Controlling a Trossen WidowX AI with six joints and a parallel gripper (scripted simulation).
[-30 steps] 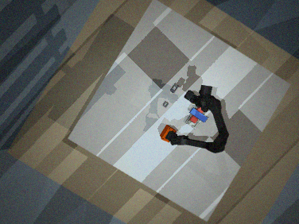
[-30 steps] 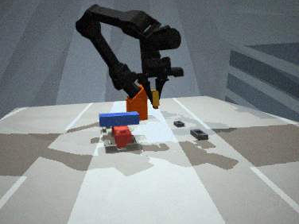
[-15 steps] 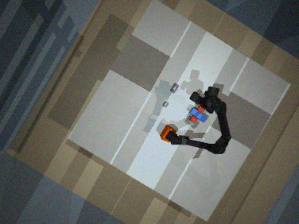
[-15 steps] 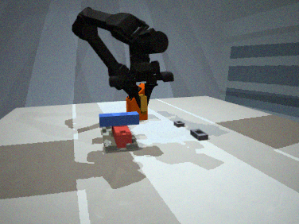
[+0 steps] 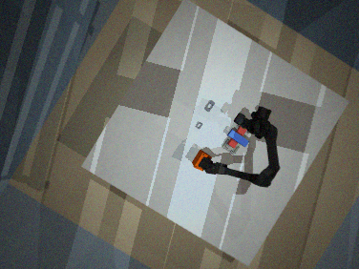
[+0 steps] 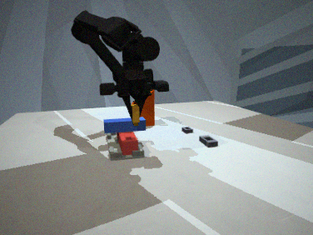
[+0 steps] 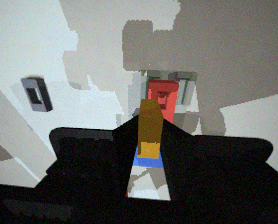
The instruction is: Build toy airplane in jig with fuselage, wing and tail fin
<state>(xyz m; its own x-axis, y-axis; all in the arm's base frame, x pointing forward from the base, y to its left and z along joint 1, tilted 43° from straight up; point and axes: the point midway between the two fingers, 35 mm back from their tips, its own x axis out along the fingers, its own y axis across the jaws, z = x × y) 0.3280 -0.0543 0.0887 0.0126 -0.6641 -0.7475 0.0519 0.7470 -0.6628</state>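
On the worktop (image 5: 143, 167) (image 6: 250, 175) (image 7: 100, 20) I count one red fuselage (image 5: 232, 143) (image 6: 128, 143) (image 7: 170, 89), one blue wing (image 5: 238, 137) (image 6: 124, 125) (image 7: 148, 162), one yellow fin (image 6: 135, 114) (image 7: 150, 125) — and two small dark hollow blocks (image 5: 209, 106) (image 6: 208, 141) (image 7: 36, 94).

The red fuselage (image 5: 232, 143) (image 6: 128, 143) (image 7: 170, 93) sits in the gray cradle (image 5: 226, 148) (image 6: 121, 155) (image 7: 188, 90), below the hand (image 5: 240, 119) (image 6: 135, 116) (image 7: 150, 137). The blue wing (image 5: 238, 137) (image 6: 121, 125) (image 7: 148, 163) lies across it. The yellow tail fin (image 6: 135, 114) (image 7: 150, 122) is upright, pinched in the hand.

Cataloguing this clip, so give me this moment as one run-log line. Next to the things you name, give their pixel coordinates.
end effector (image 5: 237, 125) (image 6: 135, 110) (image 7: 148, 119): shut on yellow fin (image 6: 136, 115) (image 7: 150, 125) | blue wing (image 5: 238, 137) (image 6: 121, 125) (image 7: 149, 163): across red fuselage (image 5: 232, 143) (image 6: 128, 144) (image 7: 169, 89) | fin unseated
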